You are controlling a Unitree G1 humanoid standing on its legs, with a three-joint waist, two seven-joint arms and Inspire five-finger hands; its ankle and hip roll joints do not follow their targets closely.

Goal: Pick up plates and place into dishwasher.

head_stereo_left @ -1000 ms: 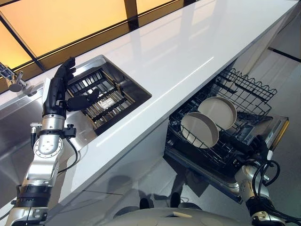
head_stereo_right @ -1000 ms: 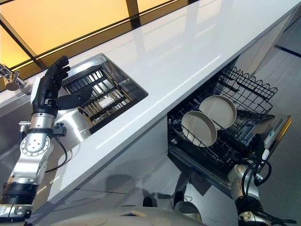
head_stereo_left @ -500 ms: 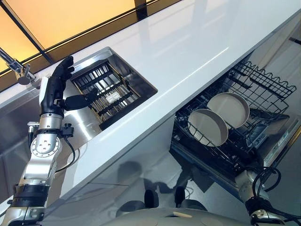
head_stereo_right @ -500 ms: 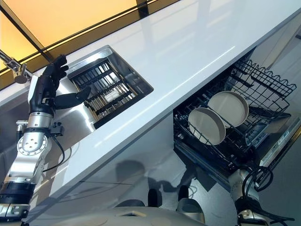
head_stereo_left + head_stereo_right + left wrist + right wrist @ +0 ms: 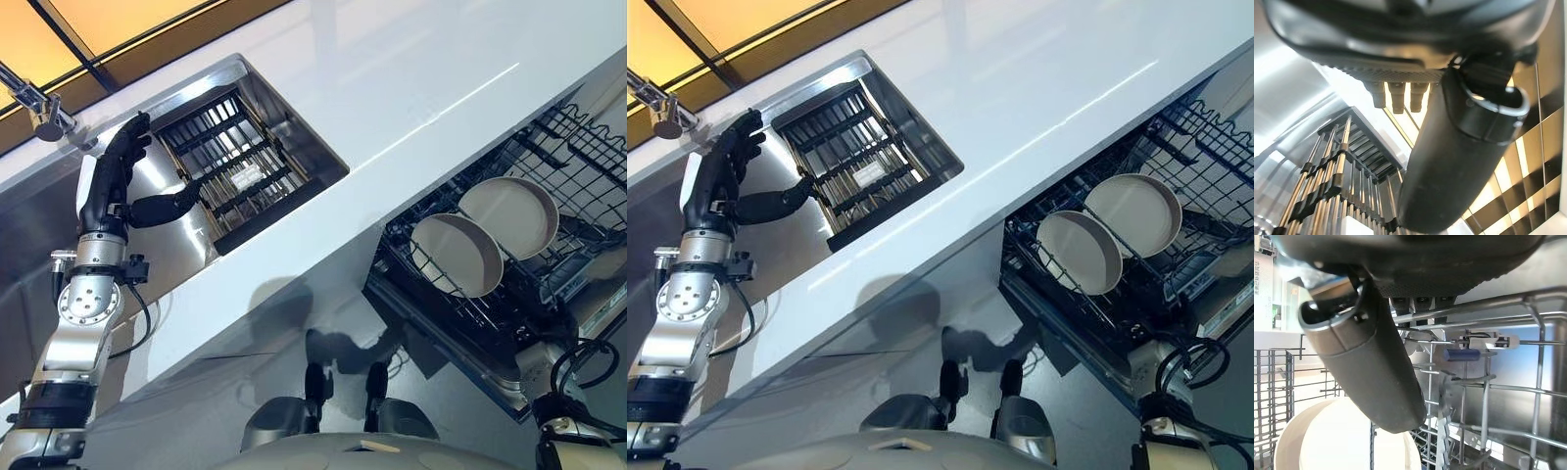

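Landmark: sink [image 5: 176, 245], set into the white bench [image 5: 411, 88].

- Drying rack [image 5: 240, 166]: dark slatted rack lying in the sink's far end, toward the dishwasher side. No plate is visible on it.
- Tap [image 5: 39, 108]: at the sink's rear edge, on the side away from the rack.
- Left hand [image 5: 113, 181]: raised over the sink, just beside the rack. Fingers straight and released, thumb extended toward the rack's near edge; it grasps nothing. The left wrist view confirms empty space past the thumb, with only rack bars beyond.
- Dishwasher basket [image 5: 549, 147]: black wire basket pulled out below the bench, well apart from the sink on the robot's right.
- Plates: two pale round plates standing on edge in the basket, side by side; nearer plate [image 5: 454, 255], farther plate [image 5: 509, 215]. They overlap slightly as seen, contact between them uncertain.
- Right hand [image 5: 1371, 367]: low beside the basket front. The wrist view shows the thumb extended before the basket wires and one plate, nothing held; the fingers look straight and released.

Step in hand, as judged: both visible plates are already loaded, so the placing stage appears done for these.

Next move, as judged: check the sink and rack for a remaining plate; if one is found, the left hand must lower and close on its rim.
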